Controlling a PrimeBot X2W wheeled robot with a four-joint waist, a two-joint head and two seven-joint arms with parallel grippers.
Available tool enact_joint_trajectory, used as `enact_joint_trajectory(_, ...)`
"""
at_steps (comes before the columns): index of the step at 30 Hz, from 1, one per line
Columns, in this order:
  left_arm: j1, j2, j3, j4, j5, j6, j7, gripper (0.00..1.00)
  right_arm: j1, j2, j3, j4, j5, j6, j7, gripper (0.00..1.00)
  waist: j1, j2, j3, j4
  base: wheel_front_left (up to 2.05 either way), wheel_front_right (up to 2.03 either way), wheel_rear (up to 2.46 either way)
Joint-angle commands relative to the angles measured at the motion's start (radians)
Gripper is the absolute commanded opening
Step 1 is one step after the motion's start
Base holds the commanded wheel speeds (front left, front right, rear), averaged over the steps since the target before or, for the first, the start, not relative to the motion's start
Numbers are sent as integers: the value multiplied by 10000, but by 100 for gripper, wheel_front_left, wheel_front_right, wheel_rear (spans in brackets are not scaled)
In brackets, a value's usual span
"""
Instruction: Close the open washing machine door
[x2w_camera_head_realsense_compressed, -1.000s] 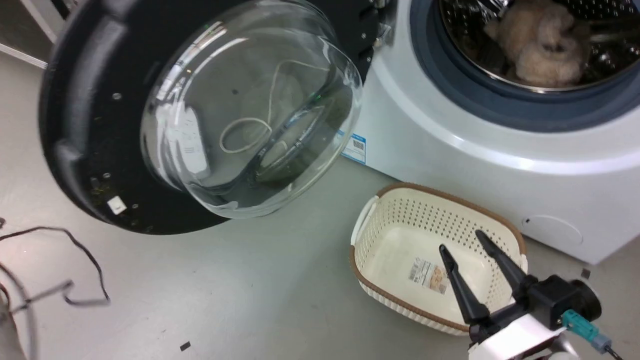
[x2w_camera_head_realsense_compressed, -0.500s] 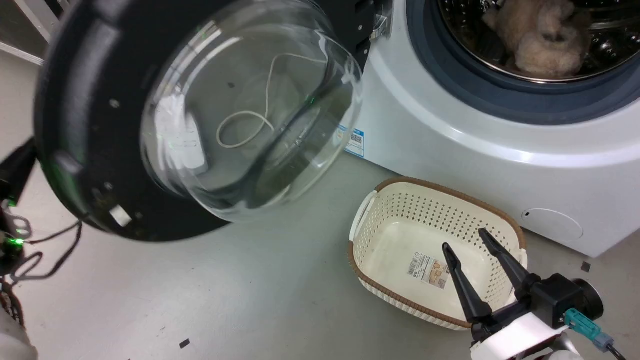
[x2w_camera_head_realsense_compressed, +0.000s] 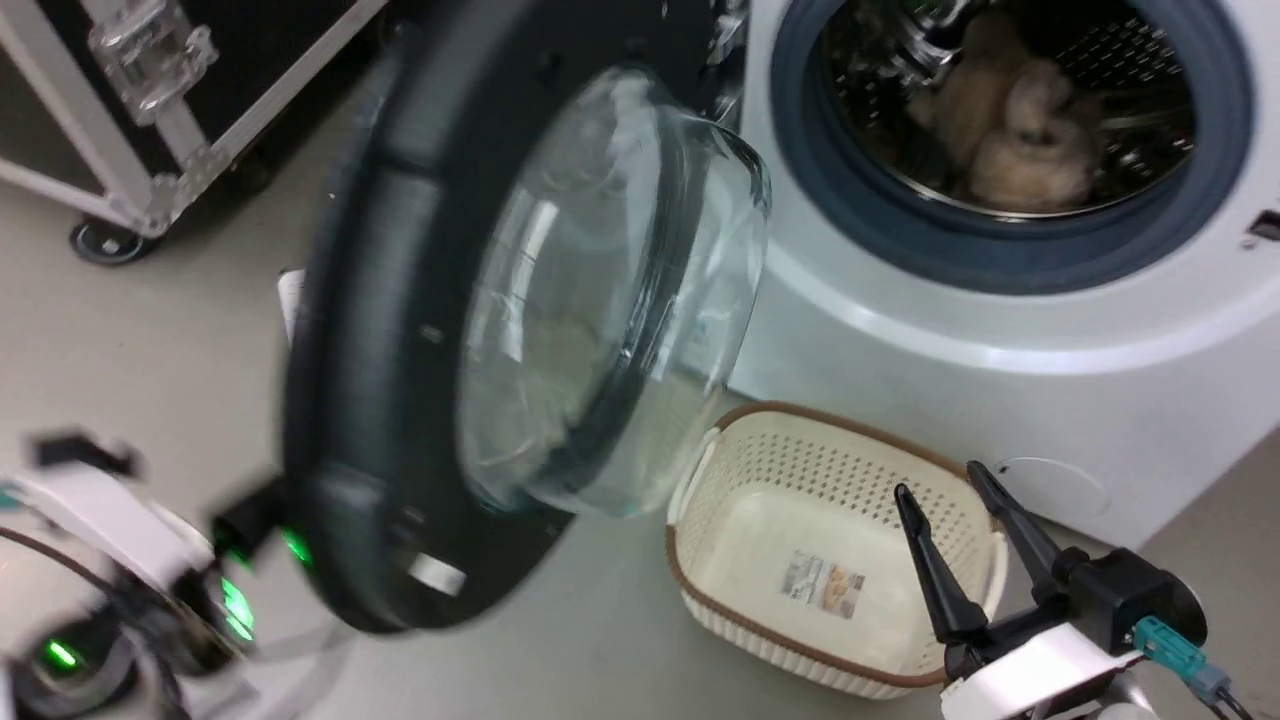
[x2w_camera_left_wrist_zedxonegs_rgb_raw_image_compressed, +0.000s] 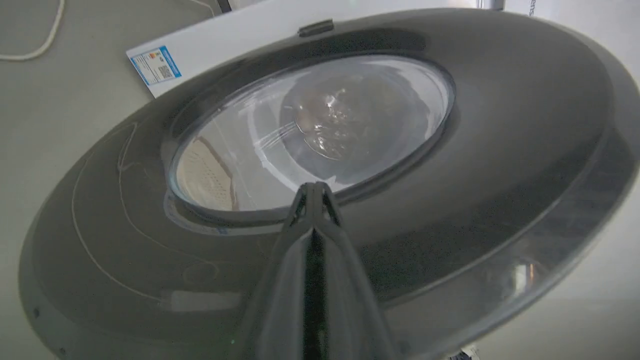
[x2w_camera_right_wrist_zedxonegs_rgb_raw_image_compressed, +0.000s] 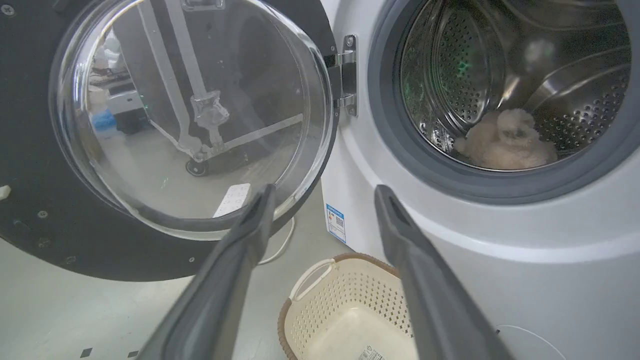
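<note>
Change since a second ago: door swung part of the way toward the machine, now seen nearly edge-on where it earlier faced the head camera wide open; the head camera has shifted too, and the left arm has come in at the lower left.
Flight case (x2w_camera_head_realsense_compressed: 250, 40): far left, black with metal edging, standing on a caster (x2w_camera_head_realsense_compressed: 100, 240).
Left arm (x2w_camera_head_realsense_compressed: 100, 510): pale and blurred, green lights on it, low at the left behind the door's outer face.
Left gripper (x2w_camera_left_wrist_zedxonegs_rgb_raw_image_compressed: 314, 186): fingers pressed together with no gap, tips against the door's dark outer face just below the window, holding nothing.
Washing machine door (x2w_camera_head_realsense_compressed: 380, 350): open, standing out from the machine's left side on its hinge (x2w_camera_right_wrist_zedxonegs_rgb_raw_image_compressed: 347, 75), black rim toward the left arm.
Glass bowl (x2w_camera_head_realsense_compressed: 620, 300): bulges from the door toward the machine, its lower edge above the basket's left end in the head view.
Basket (x2w_camera_head_realsense_compressed: 820, 460): cream, perforated, brown-rimmed, on the floor just in front of the machine, a label on its bottom.
Washing machine (x2w_camera_head_realsense_compressed: 1000, 400): white, on the right, opening uncovered.
Rubber ring (x2w_camera_head_realsense_compressed: 1000, 265): grey-blue, around the steel drum (x2w_camera_head_realsense_compressed: 1130, 60).
Fluffy item (x2w_camera_head_realsense_compressed: 1020, 150): beige, lying low in the drum.
Right gripper (x2w_camera_head_realsense_compressed: 940, 480): lower right, fingers spread apart and empty, pointing up over the basket's right end, well clear of the door.
</note>
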Motion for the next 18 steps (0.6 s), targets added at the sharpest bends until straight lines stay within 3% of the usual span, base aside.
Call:
enact_joint_trajectory(1,757,-386,-308,-513,-199,90,195,0,155,101,-44,48,-69,8,-44,100,1,0,-260,-279,0,0,0)
enact_joint_trajectory(5,1949,-633,-1106,-1354,-724,255,118,0,225,153,-149,95,-152,8,-44,100,1,0,-462,-724,0,0,0)
enact_joint_trajectory(9,3061,-655,-2597,-1715,-1729,341,-752,0,212,167,-222,143,-233,8,-44,100,1,0,-550,-1431,0,0,0)
enact_joint_trajectory(18,3704,-659,-5377,-1736,-3261,-148,-3222,0,200,57,-504,149,-366,8,-44,100,1,0,-96,-3398,0,0,0)
